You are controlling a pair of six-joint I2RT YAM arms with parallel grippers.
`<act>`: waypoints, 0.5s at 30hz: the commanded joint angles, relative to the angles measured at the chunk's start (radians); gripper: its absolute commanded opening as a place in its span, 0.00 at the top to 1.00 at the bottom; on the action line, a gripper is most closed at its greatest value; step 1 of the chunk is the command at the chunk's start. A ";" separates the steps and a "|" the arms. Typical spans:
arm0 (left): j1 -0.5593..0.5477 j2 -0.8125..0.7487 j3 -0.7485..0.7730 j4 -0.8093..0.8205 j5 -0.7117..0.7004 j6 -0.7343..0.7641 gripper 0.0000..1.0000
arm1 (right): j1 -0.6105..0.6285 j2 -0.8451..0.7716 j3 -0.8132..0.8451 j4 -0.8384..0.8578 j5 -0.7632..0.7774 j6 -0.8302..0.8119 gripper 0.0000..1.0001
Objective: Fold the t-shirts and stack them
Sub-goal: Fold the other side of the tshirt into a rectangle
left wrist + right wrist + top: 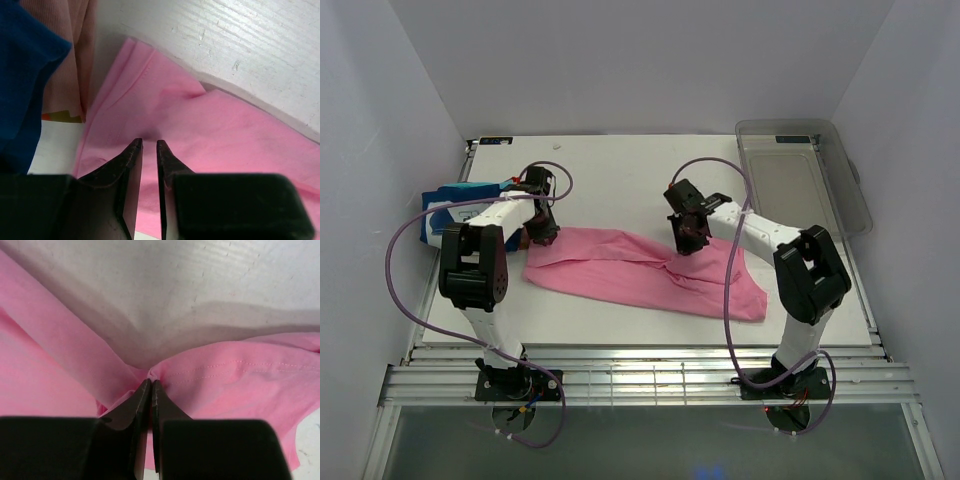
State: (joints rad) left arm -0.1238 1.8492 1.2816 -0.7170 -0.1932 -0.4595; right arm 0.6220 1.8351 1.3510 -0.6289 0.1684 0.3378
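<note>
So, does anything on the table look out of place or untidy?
The pink t-shirt lies askew as a long slanted band, puckered at its far edge where the right gripper pinches it. Nothing looks spilled or damaged.

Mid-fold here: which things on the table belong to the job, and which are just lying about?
Job:
pink t-shirt
folded t-shirt stack, blue on top

Lying about:
clear plastic bin
</note>
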 commanded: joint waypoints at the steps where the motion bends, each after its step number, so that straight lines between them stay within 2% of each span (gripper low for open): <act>1: 0.001 -0.074 -0.019 0.011 0.014 0.004 0.71 | 0.044 -0.081 -0.094 -0.015 0.086 0.073 0.92; 7: 0.001 -0.085 -0.044 0.021 0.041 -0.001 0.73 | 0.054 -0.085 -0.138 0.001 0.151 0.099 0.92; 15: 0.003 -0.100 -0.128 0.057 0.040 -0.002 0.81 | 0.053 0.108 0.095 -0.046 0.253 0.089 0.92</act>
State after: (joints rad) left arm -0.1238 1.8027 1.1790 -0.6868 -0.1562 -0.4625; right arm 0.6762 1.8938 1.3396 -0.6529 0.3374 0.4156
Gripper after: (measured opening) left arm 0.195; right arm 0.079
